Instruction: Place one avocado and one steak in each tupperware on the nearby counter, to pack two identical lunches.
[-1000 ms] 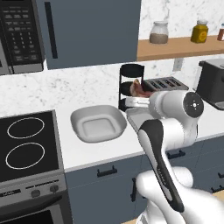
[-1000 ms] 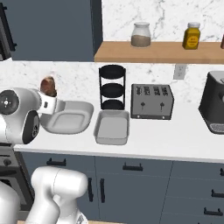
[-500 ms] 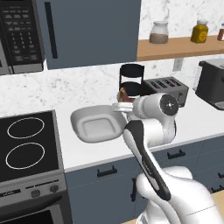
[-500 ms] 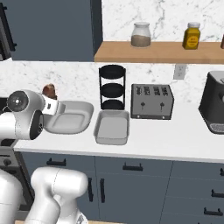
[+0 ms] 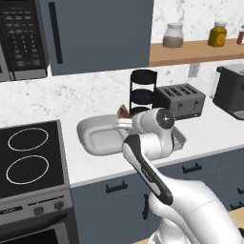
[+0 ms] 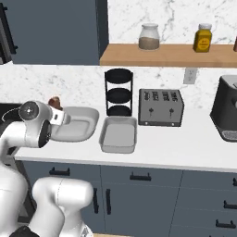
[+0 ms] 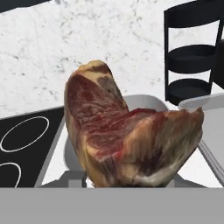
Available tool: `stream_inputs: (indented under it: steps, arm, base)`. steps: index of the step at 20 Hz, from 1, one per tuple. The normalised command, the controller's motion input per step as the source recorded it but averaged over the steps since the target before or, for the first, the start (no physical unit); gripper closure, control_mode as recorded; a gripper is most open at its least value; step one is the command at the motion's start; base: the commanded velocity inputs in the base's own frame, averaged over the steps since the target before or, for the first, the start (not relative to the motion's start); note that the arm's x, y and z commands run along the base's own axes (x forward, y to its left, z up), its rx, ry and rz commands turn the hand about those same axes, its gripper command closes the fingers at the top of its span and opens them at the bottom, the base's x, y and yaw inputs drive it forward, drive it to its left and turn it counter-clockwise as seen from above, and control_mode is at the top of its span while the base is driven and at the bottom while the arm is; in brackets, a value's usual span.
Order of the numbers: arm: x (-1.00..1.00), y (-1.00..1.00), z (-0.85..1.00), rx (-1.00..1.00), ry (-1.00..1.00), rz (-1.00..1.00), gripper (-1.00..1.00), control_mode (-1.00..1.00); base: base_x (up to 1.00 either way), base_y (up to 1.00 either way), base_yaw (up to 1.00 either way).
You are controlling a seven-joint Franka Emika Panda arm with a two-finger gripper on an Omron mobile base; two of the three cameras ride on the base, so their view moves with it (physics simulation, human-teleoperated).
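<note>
Carrying a raw steak [image 7: 127, 135] above the left end of the white worktop [image 6: 185, 148], the claw [image 5: 125, 123] is clamped on the meat; the hand view shows the steak close up, held over the rounded grey tupperware [image 7: 144, 103]. In the left base view a sliver of the steak [image 5: 122, 111] shows just beyond the arm's wrist, over the far rim of that same container [image 5: 100, 140].

Two tupperwares stand side by side on the worktop: the rounded one [image 6: 78, 125] on the left, next to the black stovetop [image 5: 28, 159], and a rectangular one [image 6: 119, 135] to its right, in front of the black three-tier rack [image 6: 119, 92]. The rectangular container looks empty in the right base view. The visible floor of the rounded one also looks bare, though the arm hides part of it.

Judged from this, the packing is at an early stage: the first steak appears about to go into the left container, and no avocado can be seen. Still to come would be a second steak and two avocados.
</note>
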Motion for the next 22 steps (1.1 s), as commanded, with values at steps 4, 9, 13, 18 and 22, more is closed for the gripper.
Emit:
stream_inputs:
  steps: [4, 9, 13, 18, 22]
  arm:
    - [0.40, 0.21, -0.37, 0.00, 0.00, 0.00, 1.00, -1.00]
    - [0.29, 0.10, -0.23, 0.00, 0.02, 0.00, 1.00, -1.00]
    - [0.23, 0.00, -0.23, 0.00, 0.09, 0.00, 1.00, -1.00]
    - [0.44, 0.00, -0.38, -0.01, 0.13, -0.01, 1.00, -1.00]
    - [0.61, 0.00, -0.14, -0.01, 0.10, 0.00, 1.00, -1.00]
  base:
    - [0.00, 0.00, 0.00]
    - [0.00, 0.00, 0.00]
    - [0.00, 0.00, 0.00]
    - [0.00, 0.00, 0.00]
    - [0.00, 0.00, 0.00]
